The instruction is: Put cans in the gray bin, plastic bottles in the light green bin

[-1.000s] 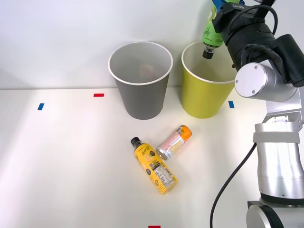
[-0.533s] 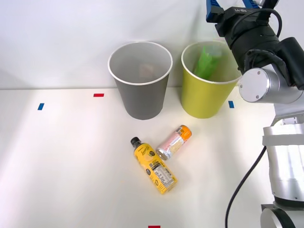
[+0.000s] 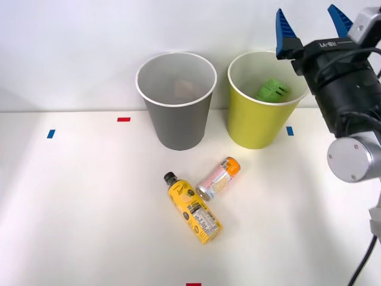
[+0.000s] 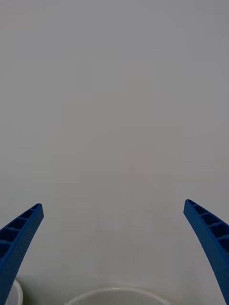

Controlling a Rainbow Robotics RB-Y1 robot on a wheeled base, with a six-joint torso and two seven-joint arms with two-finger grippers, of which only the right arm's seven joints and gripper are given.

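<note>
Your right gripper (image 3: 311,27) hangs with fingers spread wide and empty at two o'clock of the light green bin (image 3: 256,125), green bottle (image 3: 272,90) inside.

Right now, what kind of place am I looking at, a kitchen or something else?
Probably a robot test setup, not a kitchen: a bare white table against a plain wall, small coloured tape marks on the table, and a gray bin beside a light green bin set up for sorting.
</note>
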